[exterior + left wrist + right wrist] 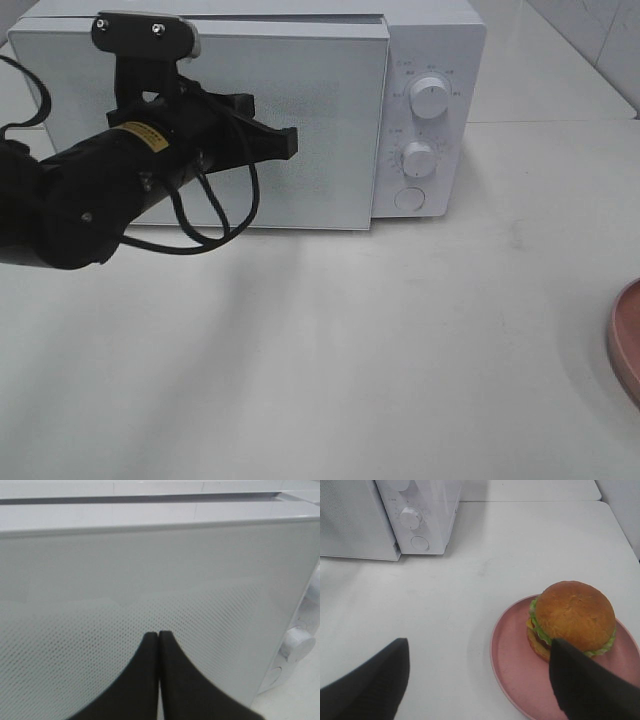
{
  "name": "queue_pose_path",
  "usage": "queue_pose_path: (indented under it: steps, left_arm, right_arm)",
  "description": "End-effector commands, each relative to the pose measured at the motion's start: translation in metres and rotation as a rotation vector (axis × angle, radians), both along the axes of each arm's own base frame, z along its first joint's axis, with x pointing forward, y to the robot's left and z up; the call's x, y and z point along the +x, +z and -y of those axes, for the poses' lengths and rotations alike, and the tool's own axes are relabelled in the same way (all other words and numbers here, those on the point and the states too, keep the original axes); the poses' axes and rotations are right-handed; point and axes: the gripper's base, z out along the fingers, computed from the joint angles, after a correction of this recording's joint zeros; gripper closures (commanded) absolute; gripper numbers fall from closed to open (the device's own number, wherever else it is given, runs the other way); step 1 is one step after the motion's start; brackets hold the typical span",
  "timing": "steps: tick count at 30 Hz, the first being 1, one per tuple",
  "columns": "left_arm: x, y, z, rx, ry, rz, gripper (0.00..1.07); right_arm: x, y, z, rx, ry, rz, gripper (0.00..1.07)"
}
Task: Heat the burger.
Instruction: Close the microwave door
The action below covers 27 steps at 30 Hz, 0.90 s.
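White worktop [330, 350], plain and pale, carrying a white microwave [430, 60] at the back with its door [320, 120] slightly open.

Burger [572, 617]: sits upright on a round pink plate [507, 655], bun dome up, lettuce and cheese showing at the edge. It is round, so no long axis can be told. It lies on the right of the worktop, well apart from the microwave.

Left gripper [158, 637]: jaws pressed together, holding nothing, tips just in front of the dotted door panel; contact with the door cannot be told.

Right gripper [480, 675]: jaws wide apart, holding nothing, above the worktop near the plate, with one finger [585, 685] overlapping the burger's near edge in the picture.

Views: only the right wrist camera shows the burger; the high camera shows just a sliver of the plate at its right edge. Two knobs [430, 100] and a round button [409, 199] appear on the microwave's control panel in the high view.
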Motion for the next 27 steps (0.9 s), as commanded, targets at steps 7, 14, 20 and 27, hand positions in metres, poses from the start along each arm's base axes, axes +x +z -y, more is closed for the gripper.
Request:
queue_pose_path:
  steps: [7,14,20,27]
  left_arm:
    - [0.027,0.002,0.023,0.001,0.03,-0.021,1.07]
    - [0.042,0.001,0.036,-0.005,0.034,-0.023,1.07]
    - [0.056,0.005,0.042,-0.028,0.074,-0.008,1.07]
    - [0.058,0.004,0.046,0.031,0.048,-0.018,1.07]
  right_arm:
    - [-0.004,-0.001,0.0,-0.002,0.0,0.03,0.32]
    - [-0.004,-0.001,0.0,-0.002,0.0,0.03,0.32]
    - [-0.004,-0.001,0.0,-0.002,0.0,0.03,0.32]
    - [-0.004,-0.001,0.0,-0.002,0.0,0.03,0.32]
